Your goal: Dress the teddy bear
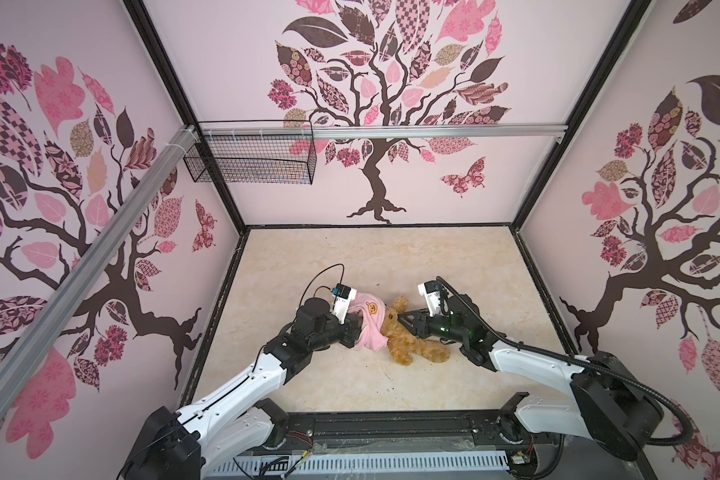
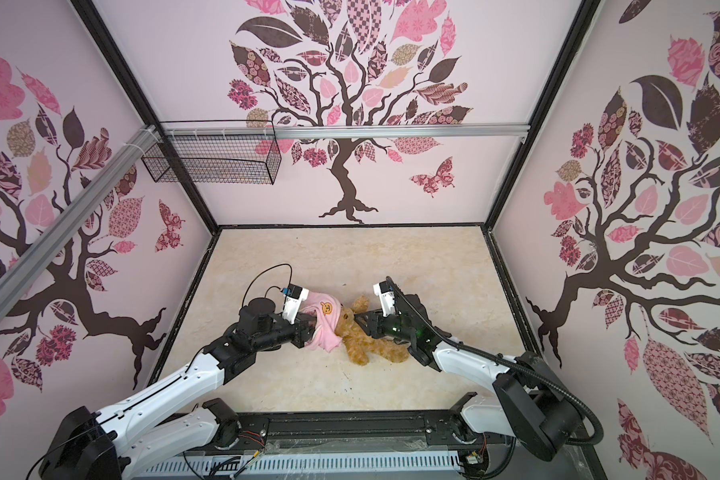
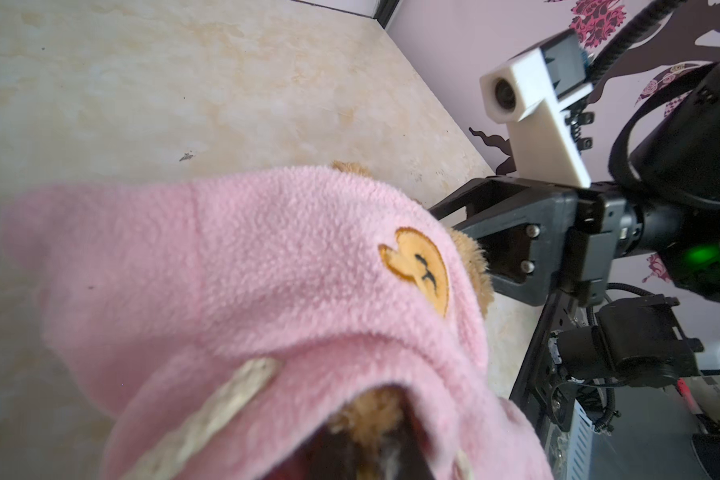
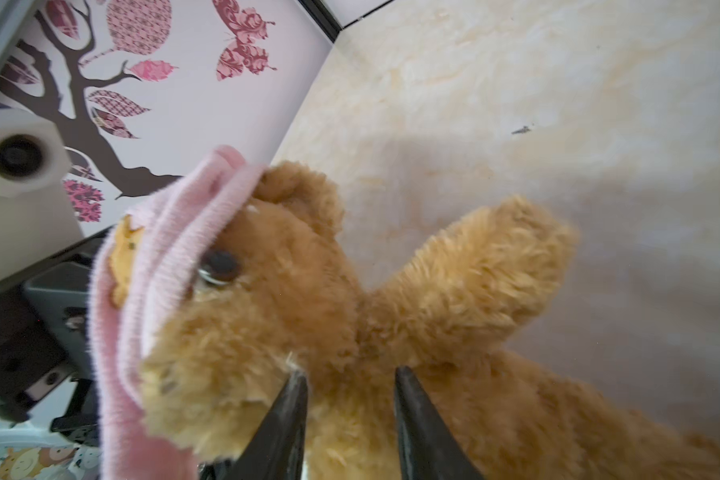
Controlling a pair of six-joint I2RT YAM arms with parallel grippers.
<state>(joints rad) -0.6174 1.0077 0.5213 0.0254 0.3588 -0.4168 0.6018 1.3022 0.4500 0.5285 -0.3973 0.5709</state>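
teddy bear (image 1: 408, 345) | pink shirt (image 1: 371, 328) over head only | left gripper (image 3: 362, 449) clamped on shirt | right gripper (image 4: 350, 378) parted, bear loose | risk: your pull drags bear, shirt slips off

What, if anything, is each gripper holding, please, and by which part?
Left gripper: the pink shirt, apparently by an edge. Right gripper: open by the teddy bear, holding nothing.

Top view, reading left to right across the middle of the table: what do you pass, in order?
In order: left gripper → pink shirt → teddy bear, its head → right gripper.
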